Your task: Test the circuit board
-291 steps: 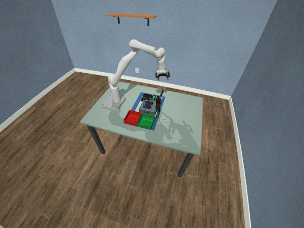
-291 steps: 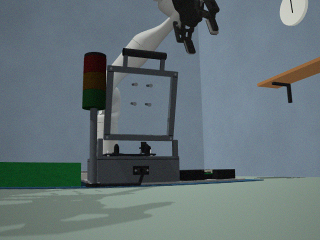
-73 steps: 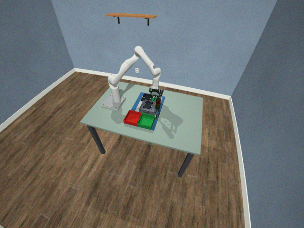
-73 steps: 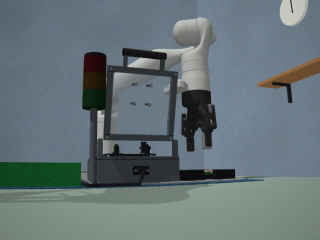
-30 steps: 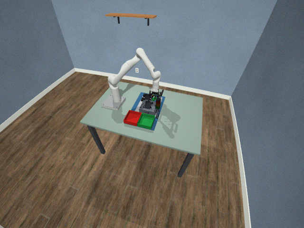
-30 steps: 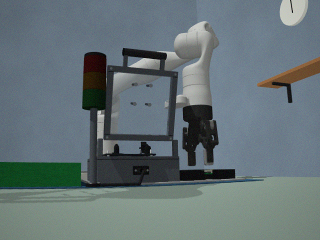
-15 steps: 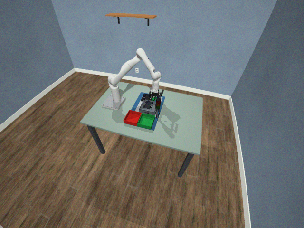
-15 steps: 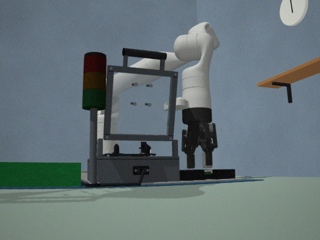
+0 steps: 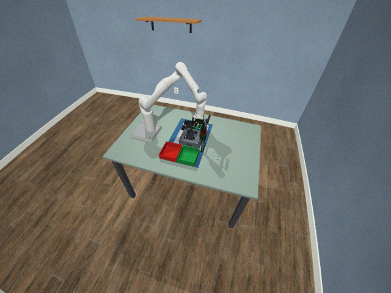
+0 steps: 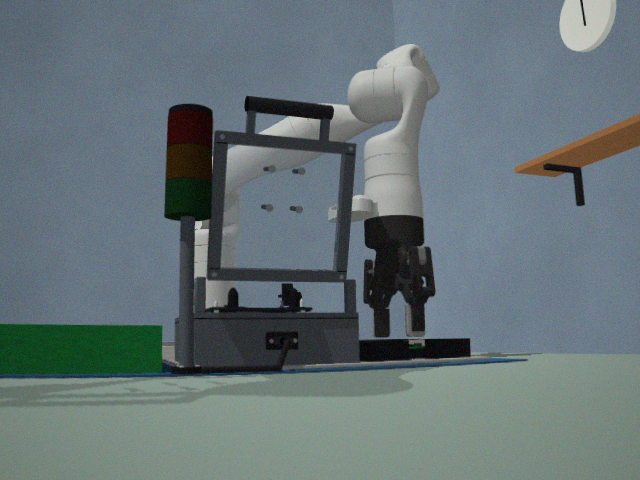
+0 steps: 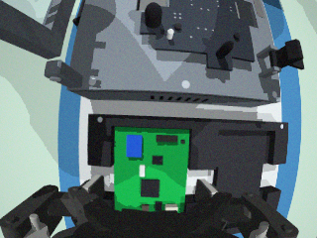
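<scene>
The green circuit board (image 11: 151, 159) (image 9: 198, 127) lies flat, component side up, in the left part of the black tray (image 11: 232, 149) (image 10: 444, 347). In the exterior view only a thin green edge of the board (image 10: 413, 347) shows. My gripper (image 11: 150, 188) (image 10: 398, 325) (image 9: 197, 121) is open and empty, pointing straight down, with one finger on either side of the board just above the tray. The grey tester (image 11: 178, 59) (image 10: 268, 335) (image 9: 190, 136) stands beside the tray, its bed empty. Its lid (image 10: 222, 206) stands open and upright. The signal light (image 10: 189, 162) is dark.
The red bin (image 9: 170, 151) and the green bin (image 9: 188, 155) (image 10: 77, 348) stand side by side in front of the tester, on the blue mat (image 11: 69, 139). The arm's base plate (image 9: 145, 132) is on the table's left side.
</scene>
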